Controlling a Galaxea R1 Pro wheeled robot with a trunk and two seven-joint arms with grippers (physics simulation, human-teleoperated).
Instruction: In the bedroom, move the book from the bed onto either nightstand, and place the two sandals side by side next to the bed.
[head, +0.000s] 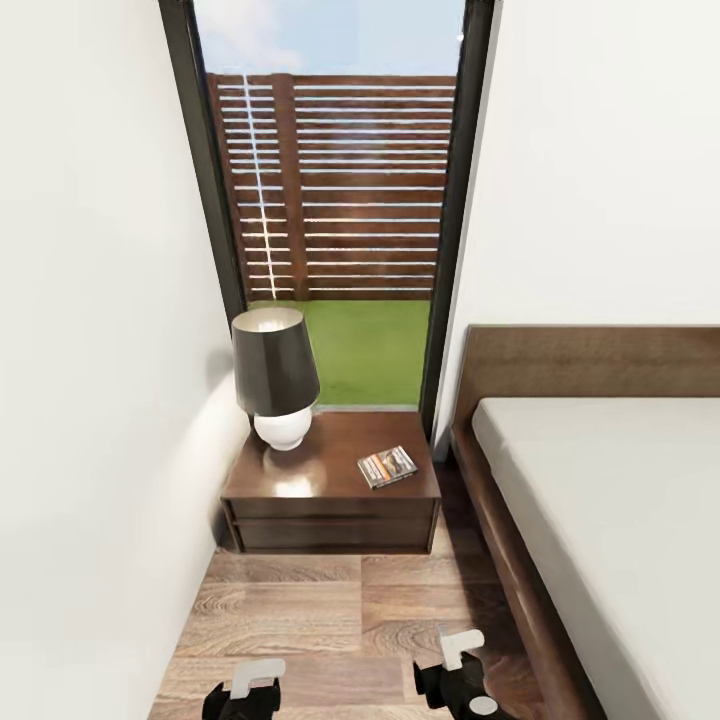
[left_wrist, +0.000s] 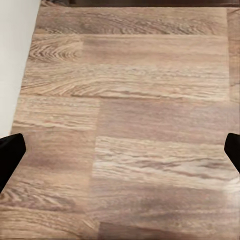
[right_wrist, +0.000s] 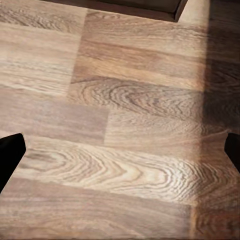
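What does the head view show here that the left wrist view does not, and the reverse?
Head view alone: the nightstand under the window, with the lamp and the book lying on its top, the bed beside it, and both arms low in frame.
Left wrist view alone: a close look straight at the boards, with the left gripper spread wide, its dark fingertips at the frame edges and nothing between them.
Shared: the pale wood-plank floor and a strip of white wall.

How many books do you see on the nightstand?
1. The book lies flat on the nightstand, near its front corner toward the bed, apart from the lamp.
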